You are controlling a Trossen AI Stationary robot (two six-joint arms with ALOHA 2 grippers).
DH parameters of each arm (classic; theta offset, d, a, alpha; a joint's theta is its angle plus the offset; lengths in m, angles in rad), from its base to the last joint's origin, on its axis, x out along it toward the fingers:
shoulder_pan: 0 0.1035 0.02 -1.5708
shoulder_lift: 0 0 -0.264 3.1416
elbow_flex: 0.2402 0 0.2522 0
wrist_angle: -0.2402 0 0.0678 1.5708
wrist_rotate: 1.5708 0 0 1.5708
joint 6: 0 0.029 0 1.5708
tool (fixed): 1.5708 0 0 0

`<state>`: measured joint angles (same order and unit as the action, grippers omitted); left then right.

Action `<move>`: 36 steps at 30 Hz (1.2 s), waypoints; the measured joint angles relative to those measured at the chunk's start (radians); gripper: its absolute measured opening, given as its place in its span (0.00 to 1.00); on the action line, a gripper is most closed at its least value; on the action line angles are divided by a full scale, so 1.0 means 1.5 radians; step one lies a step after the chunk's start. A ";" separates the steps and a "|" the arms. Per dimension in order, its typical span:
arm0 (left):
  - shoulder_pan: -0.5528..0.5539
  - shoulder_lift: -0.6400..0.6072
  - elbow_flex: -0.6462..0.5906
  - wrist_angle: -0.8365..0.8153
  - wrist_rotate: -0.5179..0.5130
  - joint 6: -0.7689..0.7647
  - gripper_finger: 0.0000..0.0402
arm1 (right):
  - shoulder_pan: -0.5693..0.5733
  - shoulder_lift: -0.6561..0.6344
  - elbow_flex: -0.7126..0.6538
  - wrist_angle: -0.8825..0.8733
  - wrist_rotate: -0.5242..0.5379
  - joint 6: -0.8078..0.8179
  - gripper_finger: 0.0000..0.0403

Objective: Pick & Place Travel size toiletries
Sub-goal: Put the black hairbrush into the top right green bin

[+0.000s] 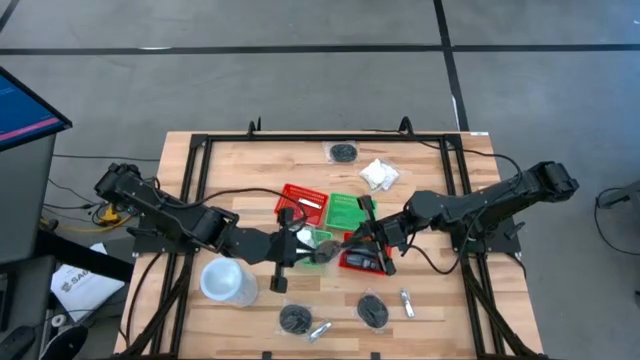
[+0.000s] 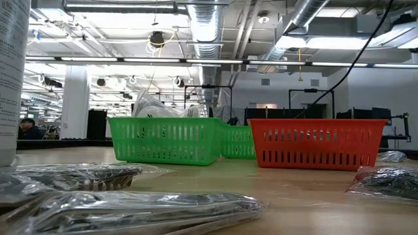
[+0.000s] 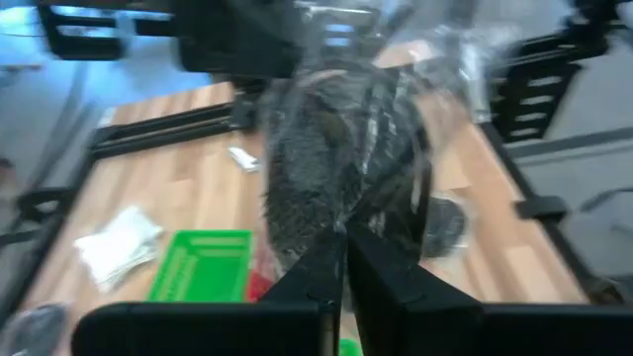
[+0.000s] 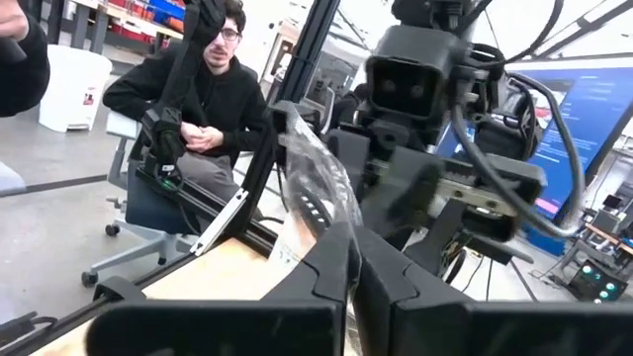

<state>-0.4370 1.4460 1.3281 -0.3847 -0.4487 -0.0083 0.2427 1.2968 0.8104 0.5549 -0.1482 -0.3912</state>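
A black round bundle in clear wrap [image 1: 322, 247] hangs in the air between my two grippers, above the baskets at the table's middle. My left gripper [image 1: 303, 246] reaches in from the left and my right gripper [image 1: 346, 242] from the right; both are shut on the wrap. The left wrist view shows the bundle [image 3: 346, 148] large beyond my left gripper [image 3: 344, 259]. Loose on the table lie other black bundles [image 1: 343, 152] [image 1: 295, 318] [image 1: 373, 311], a white crinkly packet [image 1: 378, 174] and silvery tubes [image 1: 320, 329] [image 1: 406, 301]. My left gripper pinches the clear wrap's near edge [image 3: 343, 225] between its two shut fingers, coming level from the table's left. The bundle is lifted clear and stretches away from the fingers. My right gripper pinches the clear wrap [image 4: 326, 213] between its shut fingers from the table's right; the wrap rises crumpled past the fingers.
A red basket [image 1: 302, 201], a green basket [image 1: 350, 212] and another red basket [image 1: 365, 263] sit under and around the grippers. A large white cup [image 1: 228, 282] stands near my left arm. A black frame [image 1: 200, 150] rims the table. A person sits beyond the table [image 4: 213, 89].
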 joint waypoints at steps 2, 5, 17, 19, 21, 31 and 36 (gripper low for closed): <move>0.001 0.000 0.000 0.000 -0.026 0.000 0.07 | 0.000 0.000 0.000 0.000 0.001 0.000 0.00; 0.001 0.000 0.000 0.000 -0.059 0.006 0.14 | 0.000 -0.003 0.000 -0.008 0.028 0.008 0.00; 0.001 -0.046 0.000 -0.002 -0.125 0.008 0.24 | -0.003 -0.050 0.000 -0.140 0.145 0.061 0.00; 0.001 -0.054 0.000 -0.003 -0.127 0.008 0.24 | -0.006 -0.058 0.000 -0.172 0.177 0.077 0.00; 0.001 -0.060 0.000 -0.004 -0.127 0.007 0.24 | -0.009 -0.065 0.000 -0.201 0.203 0.089 0.00; 0.001 -0.066 0.000 -0.006 -0.125 0.007 0.23 | -0.060 -0.067 0.000 -0.333 0.279 0.180 0.00; 0.001 -0.066 0.000 -0.006 -0.125 0.003 0.23 | -0.093 -0.065 0.000 -0.394 0.296 0.217 0.00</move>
<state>-0.4362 1.3472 1.3281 -0.3939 -0.6365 -0.0032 0.1040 1.1988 0.8101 -0.0355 0.2960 -0.0659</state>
